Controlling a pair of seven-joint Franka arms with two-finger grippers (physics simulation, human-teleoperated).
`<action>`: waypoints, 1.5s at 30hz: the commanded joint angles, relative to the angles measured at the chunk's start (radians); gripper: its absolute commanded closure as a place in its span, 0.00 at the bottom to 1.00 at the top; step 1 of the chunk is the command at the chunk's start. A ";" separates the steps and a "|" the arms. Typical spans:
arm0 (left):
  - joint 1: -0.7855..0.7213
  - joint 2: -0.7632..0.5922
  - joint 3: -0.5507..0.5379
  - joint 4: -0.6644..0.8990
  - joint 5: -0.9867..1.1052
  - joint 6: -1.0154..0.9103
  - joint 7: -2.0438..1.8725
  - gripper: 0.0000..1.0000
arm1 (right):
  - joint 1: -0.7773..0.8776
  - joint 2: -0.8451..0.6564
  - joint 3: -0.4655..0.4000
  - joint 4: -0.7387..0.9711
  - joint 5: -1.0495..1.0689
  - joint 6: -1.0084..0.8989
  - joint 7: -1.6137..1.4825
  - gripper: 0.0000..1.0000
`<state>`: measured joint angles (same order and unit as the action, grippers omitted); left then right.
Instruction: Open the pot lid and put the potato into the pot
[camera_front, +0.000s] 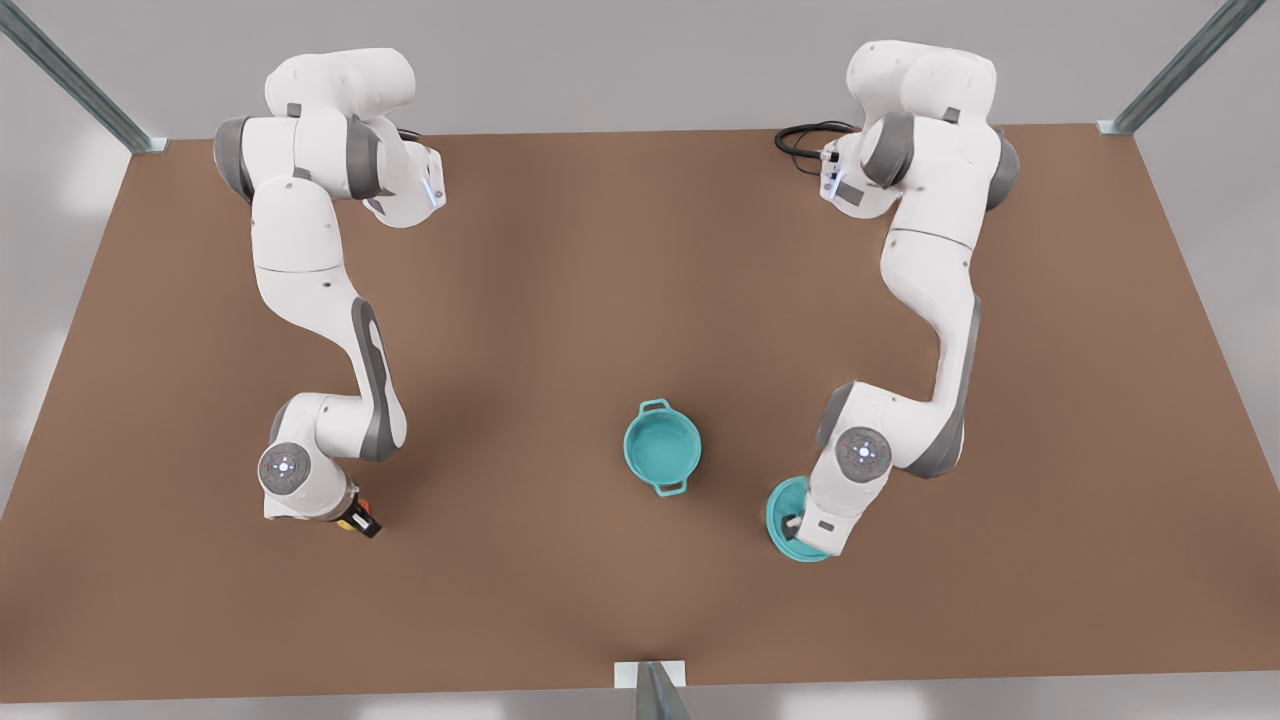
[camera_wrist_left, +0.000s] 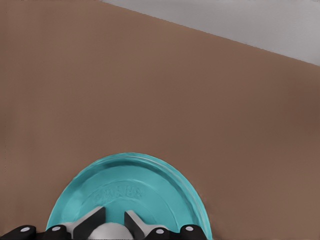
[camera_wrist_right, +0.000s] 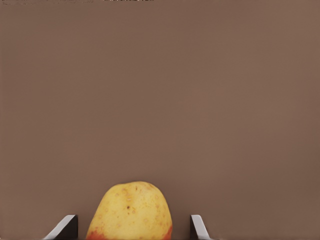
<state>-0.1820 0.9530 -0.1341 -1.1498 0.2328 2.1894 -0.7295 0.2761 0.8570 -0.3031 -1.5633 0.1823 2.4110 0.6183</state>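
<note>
At the front view's left, our right gripper (camera_front: 358, 520) straddles the potato (camera_wrist_right: 131, 212), fingers spread either side, not yet touching. It looks small, firm and rounded, so we judge a grip across its middle safest. Centre, the pot (camera_front: 662, 447) stands uncovered. At the right, our left gripper (camera_wrist_left: 115, 231) pinches the pot lid (camera_wrist_left: 130, 195) by its knob.

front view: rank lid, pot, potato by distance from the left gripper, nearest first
1. Pot lid: at the left gripper, whose fingers flank the knob, front view's right.
2. Pot: open, mid-table.
3. Potato: front view's left, between the right gripper's fingers.
</note>
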 joint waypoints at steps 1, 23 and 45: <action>0.056 0.027 -0.004 0.001 -0.010 0.078 0.305 0.67 | 0.000 -0.001 -0.001 0.002 0.006 0.010 0.044 0.22; 0.245 -0.580 -0.028 -0.165 -0.300 -0.708 0.564 0.00 | 0.003 -0.067 0.012 -0.001 0.006 -0.055 0.044 0.45; 0.291 -0.573 -0.021 -0.129 -0.299 -0.744 0.519 0.00 | 0.209 -0.262 0.071 -0.001 0.011 -0.248 0.124 0.46</action>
<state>0.1100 0.3778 -0.1525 -1.2811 -0.0660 1.4445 -0.2267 0.4746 0.6036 -0.2324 -1.5654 0.1989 2.2132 0.6874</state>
